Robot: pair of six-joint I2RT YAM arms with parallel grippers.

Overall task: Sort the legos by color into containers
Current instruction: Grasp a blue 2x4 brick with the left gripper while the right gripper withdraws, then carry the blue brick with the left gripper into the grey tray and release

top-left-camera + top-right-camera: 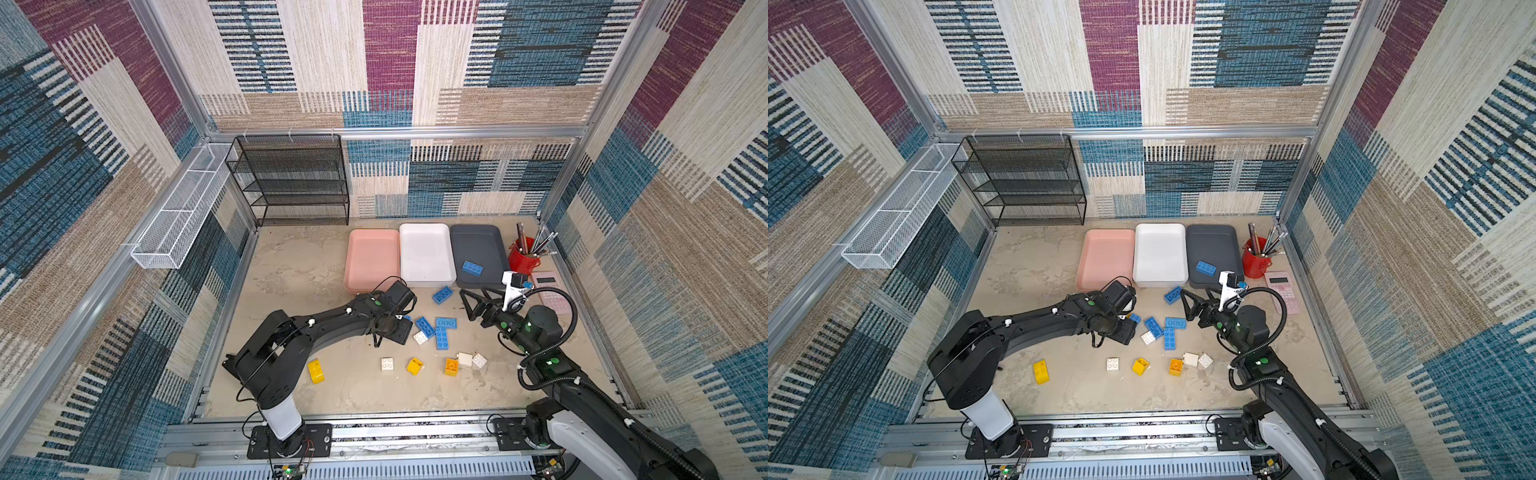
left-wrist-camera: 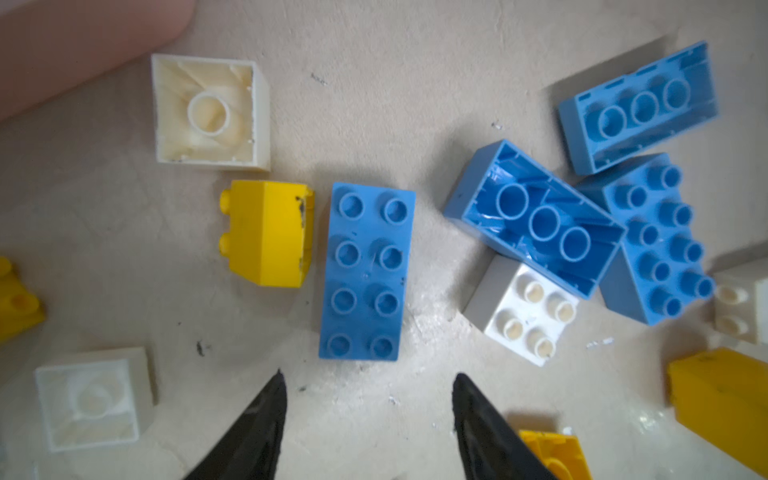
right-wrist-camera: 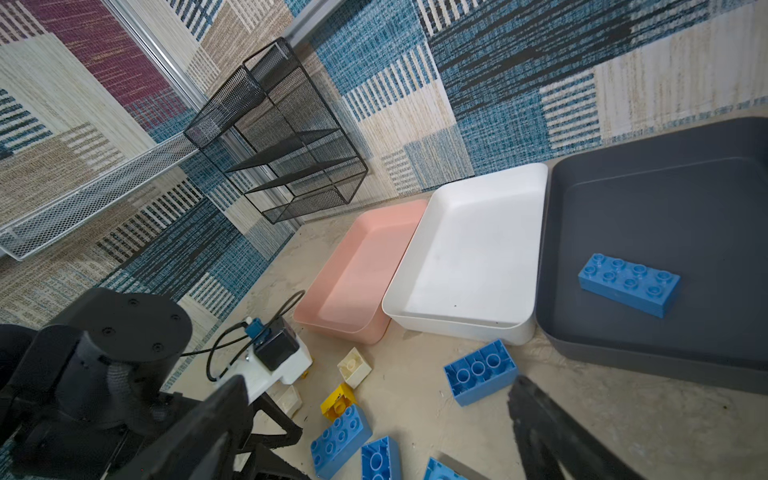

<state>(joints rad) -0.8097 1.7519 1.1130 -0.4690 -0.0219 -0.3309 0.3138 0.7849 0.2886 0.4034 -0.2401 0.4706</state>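
**Sorting at an early stage.** The three containers stand in a row along the 12 o'clock side of the surface [image 1: 291,270]: pink tray [image 1: 370,257] toward 11 o'clock, white tray [image 1: 424,253] at 12, dark grey tray [image 1: 478,243] toward 1.

**Done:** one sorted blue brick [image 1: 472,268] lies flat, studs up, inside the dark grey tray near its 6 o'clock edge. The pink and white trays hold nothing.

**Left:** all the other legos lie loose on the surface.
- An upturned blue brick [image 1: 441,295] sits near the white tray's 6 o'clock rim, apart from it.
- A blue cluster [image 1: 438,330] fills the centre, with a white brick [image 1: 420,337] touching it.
- Toward 6 o'clock lies a scattered line of white and yellow pieces [image 1: 414,365].
- A lone yellow block [image 1: 316,371] sits at 8 o'clock.

**Claws:**
- The left claw [image 2: 368,376] has its jaws parted and empty. It is poised over a studs-up blue brick [image 2: 368,270], which has a yellow brick [image 2: 268,232] just beside it.
- The right claw [image 3: 376,378] is spread wide and carries nothing, near the dark grey tray's 6 o'clock rim.

**Judgement:** blue seems assigned to the dark grey tray. Which trays take yellow and white is not yet shown. Nearly the whole task lies ahead.
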